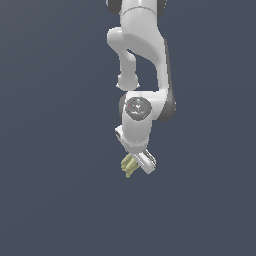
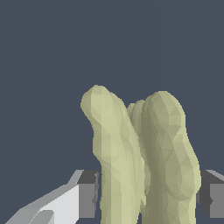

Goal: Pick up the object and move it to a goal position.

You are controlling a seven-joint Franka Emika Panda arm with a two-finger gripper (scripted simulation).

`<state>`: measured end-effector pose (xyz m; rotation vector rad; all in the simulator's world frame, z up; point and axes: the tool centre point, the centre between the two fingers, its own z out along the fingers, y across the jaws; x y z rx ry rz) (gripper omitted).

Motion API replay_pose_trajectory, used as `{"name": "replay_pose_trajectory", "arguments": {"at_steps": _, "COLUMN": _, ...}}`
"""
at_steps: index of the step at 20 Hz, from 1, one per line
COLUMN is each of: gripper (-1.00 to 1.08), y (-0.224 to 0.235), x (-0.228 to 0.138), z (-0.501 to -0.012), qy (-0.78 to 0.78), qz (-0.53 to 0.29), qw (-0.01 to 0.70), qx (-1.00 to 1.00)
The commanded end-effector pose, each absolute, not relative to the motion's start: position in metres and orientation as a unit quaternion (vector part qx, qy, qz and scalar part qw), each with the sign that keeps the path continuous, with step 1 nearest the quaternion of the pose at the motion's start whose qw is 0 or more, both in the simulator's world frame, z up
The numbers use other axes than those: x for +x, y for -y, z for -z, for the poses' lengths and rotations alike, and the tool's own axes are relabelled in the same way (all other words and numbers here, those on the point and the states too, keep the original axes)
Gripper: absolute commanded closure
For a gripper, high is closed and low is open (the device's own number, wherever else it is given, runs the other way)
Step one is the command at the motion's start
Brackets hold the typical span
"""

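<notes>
- Banana bunch (image 2: 144, 162), pale yellow-green, sits between the gripper's (image 2: 146, 194) two dark finger pads (image 2: 87, 192), one pad on each side, touching or nearly so.
- Gripper closed to the bunch's width and holding it; bunch narrower than the white hand.
- Bunch's long axis runs out from the fingers, rounded tips pointing away from the wrist.
- Exterior view: bunch (image 1: 129, 165) sticks out down and toward that view's left from gripper (image 1: 136, 164), under the white arm (image 1: 142, 60).
- Plain dark background all round.

pale yellow-green object (image 2: 144, 162) (several curved lobes) sits clamped between the gripper (image 2: 146, 194) fingers (image 2: 87, 194).
</notes>
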<state>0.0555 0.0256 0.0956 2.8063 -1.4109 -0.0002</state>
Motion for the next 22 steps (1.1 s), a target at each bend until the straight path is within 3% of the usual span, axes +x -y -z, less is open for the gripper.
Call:
{"name": "replay_pose_trajectory", "arguments": {"at_steps": 1, "gripper": 1.08, "y": -0.026, "x": 0.056, "z": -0.095, "qy": 0.449, "qz": 0.000, "qw": 0.000, "qx": 0.894}}
{"name": "replay_pose_trajectory", "arguments": {"at_steps": 14, "gripper": 1.08, "y": -0.029, "x": 0.053, "z": -0.095, "qy": 0.449, "qz": 0.000, "qw": 0.000, "qx": 0.894}}
{"name": "replay_pose_trajectory", "arguments": {"at_steps": 22, "gripper": 1.08, "y": -0.060, "x": 0.032, "z": -0.096, "qy": 0.449, "qz": 0.000, "qw": 0.000, "qx": 0.894}}
